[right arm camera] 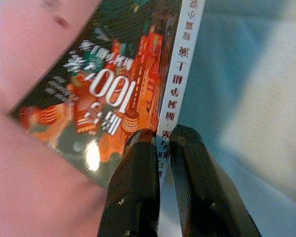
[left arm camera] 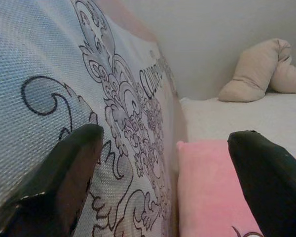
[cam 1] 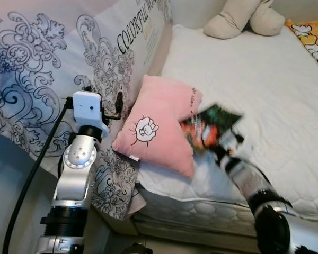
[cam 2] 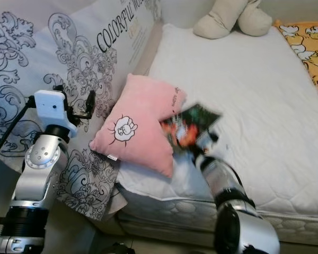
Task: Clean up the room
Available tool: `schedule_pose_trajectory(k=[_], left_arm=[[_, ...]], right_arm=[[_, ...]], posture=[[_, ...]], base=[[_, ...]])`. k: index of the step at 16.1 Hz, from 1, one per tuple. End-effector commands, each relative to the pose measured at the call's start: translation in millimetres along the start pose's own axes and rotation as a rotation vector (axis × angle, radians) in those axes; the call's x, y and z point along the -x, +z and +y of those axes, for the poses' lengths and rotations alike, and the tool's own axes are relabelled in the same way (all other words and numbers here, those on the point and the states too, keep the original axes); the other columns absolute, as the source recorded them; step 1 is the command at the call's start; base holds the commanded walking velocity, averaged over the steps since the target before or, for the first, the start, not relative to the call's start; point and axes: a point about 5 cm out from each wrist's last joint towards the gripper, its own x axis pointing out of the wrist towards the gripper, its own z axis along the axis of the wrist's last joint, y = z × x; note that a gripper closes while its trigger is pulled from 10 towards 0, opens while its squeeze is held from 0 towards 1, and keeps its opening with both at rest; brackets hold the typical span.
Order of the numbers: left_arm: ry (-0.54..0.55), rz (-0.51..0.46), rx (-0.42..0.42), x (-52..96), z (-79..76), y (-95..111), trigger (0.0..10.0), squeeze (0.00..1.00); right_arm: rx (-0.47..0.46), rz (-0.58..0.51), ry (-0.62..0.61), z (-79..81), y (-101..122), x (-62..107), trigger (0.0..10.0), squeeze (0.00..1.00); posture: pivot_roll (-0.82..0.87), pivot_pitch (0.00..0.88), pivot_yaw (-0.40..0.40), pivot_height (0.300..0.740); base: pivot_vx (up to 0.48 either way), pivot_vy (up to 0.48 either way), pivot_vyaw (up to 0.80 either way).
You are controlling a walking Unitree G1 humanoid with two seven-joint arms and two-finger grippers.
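Observation:
My right gripper [right arm camera: 160,140] is shut on a book [cam 1: 209,126] with a dark green and orange cover and a white spine [right arm camera: 180,74]. It holds the book just above the white mattress [cam 1: 265,95], next to a pink pillow [cam 1: 159,127] with a cartoon sheep. The book is blurred in the eye views. My left gripper [left arm camera: 163,148] is open, raised beside the patterned grey bedding [cam 1: 42,69] at the left, with the pink pillow [left arm camera: 207,187] ahead of its fingers.
A beige plush toy [cam 1: 244,18] lies at the head of the bed. An orange patterned blanket [cam 1: 312,39] covers the far right corner. The patterned duvet with "COLORFUL" lettering [cam 2: 122,26] drapes along the bed's left side.

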Motion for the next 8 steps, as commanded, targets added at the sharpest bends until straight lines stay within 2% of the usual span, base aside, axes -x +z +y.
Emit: schedule_pose_trajectory(k=[1, 3, 6, 8], left_arm=[[0.007, 0.003, -0.014, 1.2, 0.4, 1.7, 10.0, 0.0], [0.013, 0.006, -0.004, 1.7, 0.0, 1.4, 10.0, 0.0], [0.01, 0.013, 0.018, 0.9, -5.4, 0.3, 10.0, 0.0], [0.008, 0.014, 0.027, 0.4, -7.9, 0.7, 10.0, 0.0]], right_arm=[[0.062, 0.024, 0.015, 2.4, 0.9, -0.8, 0.0, 0.0], [0.148, 0.02, 0.002, -4.4, 10.0, 2.0, 0.0, 0.0], [0.445, 0.065, -0.055, -12.5, 27.7, 5.3, 0.0, 0.0], [0.534, 0.085, -0.048, -11.1, 37.1, 5.6, 0.0, 0.0]], posture=[[0.03, 0.0, 0.08, 0.723], [0.02, 0.0, 0.077, 0.723], [0.01, 0.0, 0.073, 0.723], [0.0, 0.0, 0.071, 0.723]], base=[[0.0, 0.0, 0.0], [0.0, 0.0, 0.0], [0.0, 0.0, 0.0], [0.0, 0.0, 0.0]])
